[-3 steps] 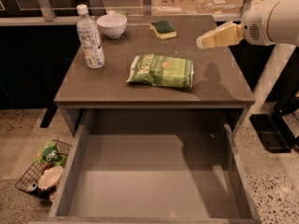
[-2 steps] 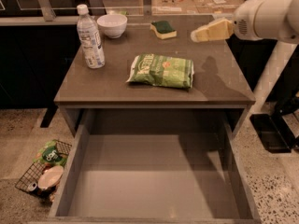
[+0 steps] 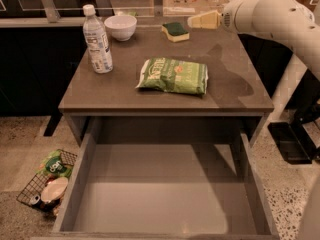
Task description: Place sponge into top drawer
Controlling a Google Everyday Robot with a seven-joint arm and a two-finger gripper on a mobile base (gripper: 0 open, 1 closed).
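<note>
The sponge (image 3: 175,31), pale yellow with a dark green top, lies at the far edge of the grey table (image 3: 230,79), right of the bowl. My gripper (image 3: 193,21) reaches in from the right on a white arm and hovers just right of and slightly above the sponge, not touching it. The top drawer (image 3: 165,184) is pulled open below the table front and is empty.
A water bottle (image 3: 97,40) stands at the table's left. A white bowl (image 3: 120,27) sits at the far left. A light-green snack bag (image 3: 173,75) lies mid-table. A wire basket with trash (image 3: 47,184) sits on the floor at the left.
My gripper has moved left along the table's far edge, from the far right corner to right beside the sponge.
</note>
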